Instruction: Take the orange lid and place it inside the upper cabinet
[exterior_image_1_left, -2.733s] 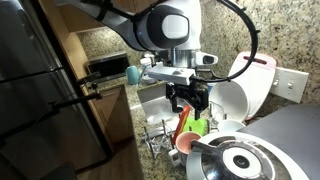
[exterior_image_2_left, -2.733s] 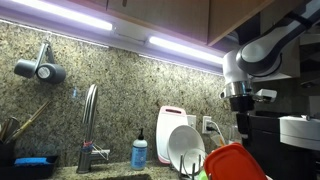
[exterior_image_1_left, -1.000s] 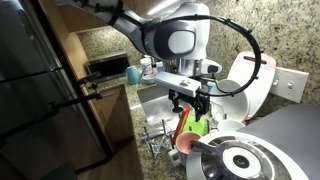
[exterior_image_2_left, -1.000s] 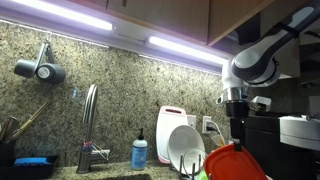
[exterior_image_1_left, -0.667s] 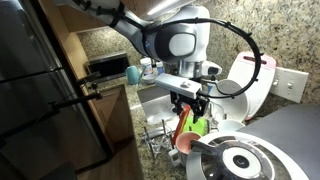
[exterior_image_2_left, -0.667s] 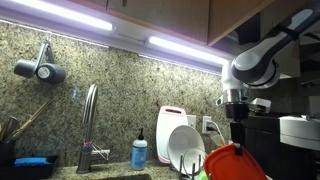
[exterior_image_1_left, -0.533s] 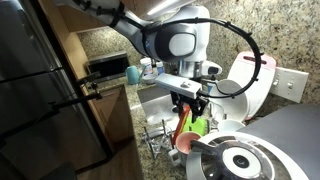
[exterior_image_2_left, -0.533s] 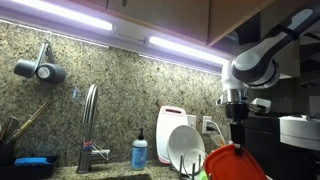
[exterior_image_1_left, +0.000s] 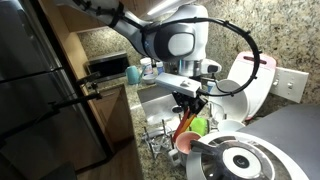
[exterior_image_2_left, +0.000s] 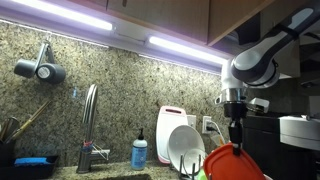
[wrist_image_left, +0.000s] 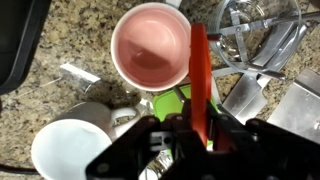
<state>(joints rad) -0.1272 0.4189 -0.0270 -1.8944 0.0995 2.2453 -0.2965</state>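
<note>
Gripping the orange lid (wrist_image_left: 200, 72) by its rim, the pincer (wrist_image_left: 200, 128) is pressed together on the thin edge, with one finger on each face; the wrist view shows the lid edge-on as a narrow red-orange strip running away from the fingers. In both exterior views the lid (exterior_image_1_left: 184, 124) (exterior_image_2_left: 235, 163) stands on edge, slightly tilted, directly below the pincer (exterior_image_1_left: 188, 110) (exterior_image_2_left: 236, 140), which points straight down from the arm (exterior_image_1_left: 170, 40). Whether the lower rim of the lid rests on anything cannot be told. A green lid (wrist_image_left: 170, 102) (exterior_image_1_left: 199, 127) lies just beside one face of the orange lid. A pink dish (wrist_image_left: 150, 48) (exterior_image_1_left: 185, 144) sits near the lid's far end, its opening facing the wrist camera. A white mug (wrist_image_left: 70, 150) stands on the speckled granite table (wrist_image_left: 60, 40), apart from the lid. In an exterior view a steel pot cover (exterior_image_1_left: 238, 160) occupies the near corner, and a dark refrigerator (exterior_image_1_left: 40, 90) fills the opposite side. In an exterior view the upper cabinet (exterior_image_2_left: 170, 12) runs along the top of the picture, well above the lid, its brown panels flat and plain, with two light strips (exterior_image_2_left: 185, 45) lit beneath it. A white plate (exterior_image_2_left: 185, 148) stands upright near the lid, and a faucet (exterior_image_2_left: 90, 125) rises further along the granite wall.
</note>
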